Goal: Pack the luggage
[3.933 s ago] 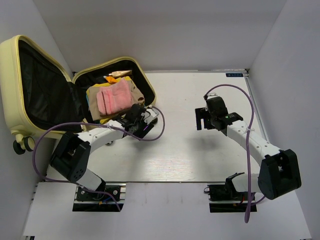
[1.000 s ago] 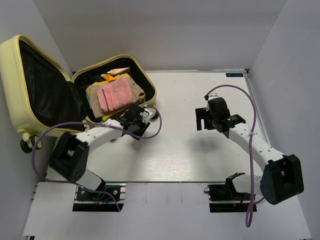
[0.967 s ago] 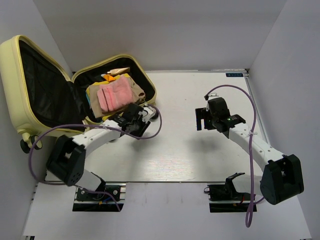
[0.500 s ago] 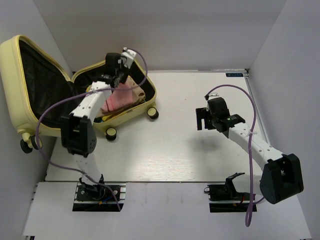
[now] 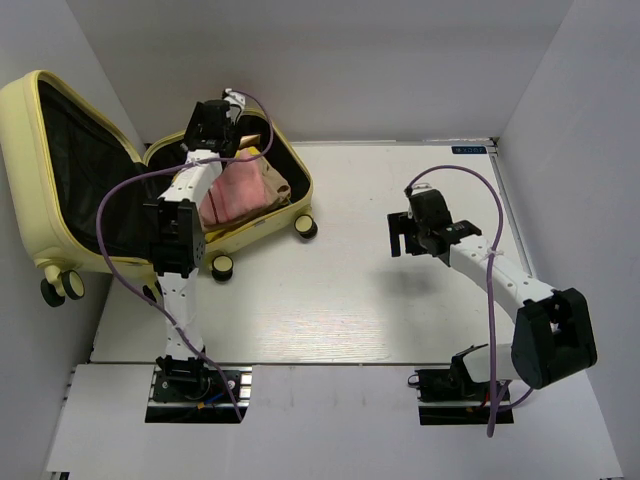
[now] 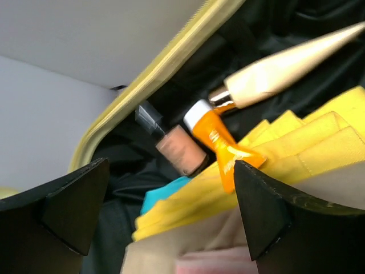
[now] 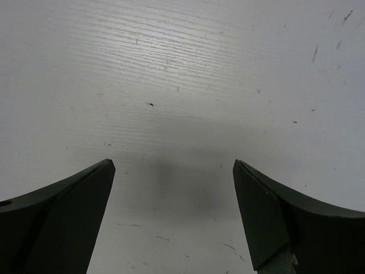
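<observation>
- Since a second ago, the left arm has swung away from the near rim of the luggage and now reaches over its far end, with the left gripper hanging above the packed things.
- Its fingers have gone from mostly open to wide apart, and nothing sits between them.
- The right arm has barely shifted. The right gripper hovers over the bare white table, its fingers spread wide and empty.
- The luggage lies open at the far left of the table. Its lid leans back against the left wall and shows black lining.
- The shallower half lies flat, with two wheels facing the arms.
- A pink cloth lies on a beige cloth in the flat half.
- The left wrist view shows a folded yellow cloth with an orange tube lying on its edge.
- A cream pointed tube lies just beyond the orange one.
- A small brown bottle lies beside the orange tube's white cap, and a bit of teal peeks out below.
</observation>
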`<state>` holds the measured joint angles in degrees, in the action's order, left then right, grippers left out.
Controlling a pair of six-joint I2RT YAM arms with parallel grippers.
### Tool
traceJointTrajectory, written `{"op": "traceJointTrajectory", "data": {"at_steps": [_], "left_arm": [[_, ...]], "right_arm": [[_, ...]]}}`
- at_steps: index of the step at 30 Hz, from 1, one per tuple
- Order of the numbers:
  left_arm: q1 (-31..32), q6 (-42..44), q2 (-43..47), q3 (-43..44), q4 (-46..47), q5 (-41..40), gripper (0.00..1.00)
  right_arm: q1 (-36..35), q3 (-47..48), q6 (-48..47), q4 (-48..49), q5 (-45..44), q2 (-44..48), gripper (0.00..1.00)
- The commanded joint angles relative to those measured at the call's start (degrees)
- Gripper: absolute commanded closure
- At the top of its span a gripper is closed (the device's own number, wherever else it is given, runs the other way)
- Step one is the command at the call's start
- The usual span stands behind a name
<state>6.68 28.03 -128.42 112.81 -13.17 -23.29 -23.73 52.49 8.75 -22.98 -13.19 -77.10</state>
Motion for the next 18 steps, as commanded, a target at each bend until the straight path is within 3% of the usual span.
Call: {"op": "traceJointTrajectory", "data": {"at_steps": [1,5,6,8,9,11,12,14,17,18], "left_arm": [[1.3,-3.1,10.7,-0.1,-0.4,-4.4,0.00],[5.4,-13.4,18.4,5.0,-22.5,-9.5,0.00],[6.8,-21.8,21.3,4.5,-29.3,-12.3,0.00],[9.3,-27.6,29.0,2.6,-41.1,-13.9,0.00],[9.8,-35.9,31.2,-3.5,-50.9,-13.5,0.00],[12.3,-46.2,41.1,-9.9,-54.8,-9.7,0.00],[13.2,-47.7,43.3,-20.5,-57.7,-9.3,0.00],[17.3,-53.8,50.4,-27.6,-59.7,-8.8,0.00],[23.8,-63.8,55.1,-31.6,-74.5,-9.4,0.00],[27.1,-67.3,55.7,-31.4,-78.2,-14.4,0.00]], "right_arm": [[0.2,3.4,-1.2,1.3,1.1,-1.0,0.10],[-0.1,6.7,-1.3,1.7,4.0,-4.0,0.11],[0.1,7.2,-0.9,2.1,6.1,-5.4,0.11],[-0.1,8.6,-0.6,4.1,8.1,-6.1,0.13],[-0.1,8.6,-0.3,6.0,10.3,-6.3,0.13],[-0.1,8.8,-0.4,8.5,12.7,-6.5,0.13],[-0.1,9.1,-0.5,8.7,12.7,-6.8,0.13],[-0.2,10.1,-1.3,8.9,15.6,-7.4,0.13],[0.0,11.7,-2.3,8.8,17.5,-9.2,0.13],[0.1,12.1,-2.5,8.8,18.0,-9.5,0.13]]}}
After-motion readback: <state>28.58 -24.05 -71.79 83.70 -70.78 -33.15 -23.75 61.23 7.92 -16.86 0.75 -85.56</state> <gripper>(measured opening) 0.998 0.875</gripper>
